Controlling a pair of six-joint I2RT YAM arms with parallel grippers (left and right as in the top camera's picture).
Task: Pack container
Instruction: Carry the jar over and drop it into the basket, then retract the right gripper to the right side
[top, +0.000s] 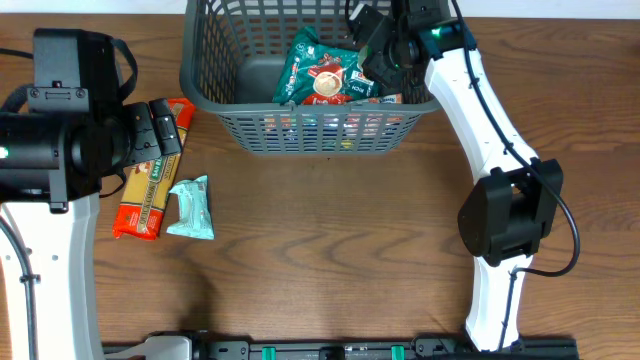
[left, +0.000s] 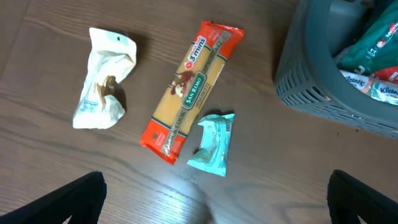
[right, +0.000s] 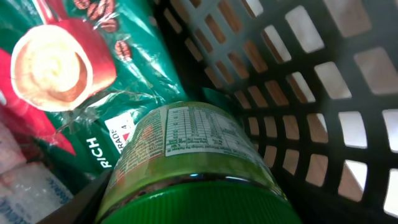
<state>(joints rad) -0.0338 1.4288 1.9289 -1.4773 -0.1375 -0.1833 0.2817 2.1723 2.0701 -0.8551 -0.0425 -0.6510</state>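
In container (top: 300, 135), right end effector (top: 376, 48) with jar (right: 186, 146)

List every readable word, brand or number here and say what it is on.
"SAN REMO", "5 mins": orange pasta packet.
"RICH": green coffee packet.
"Kleenex": tissue packet in the container.
Print on the jar: too small to read.
White pouch, teal packet: nothing legible.
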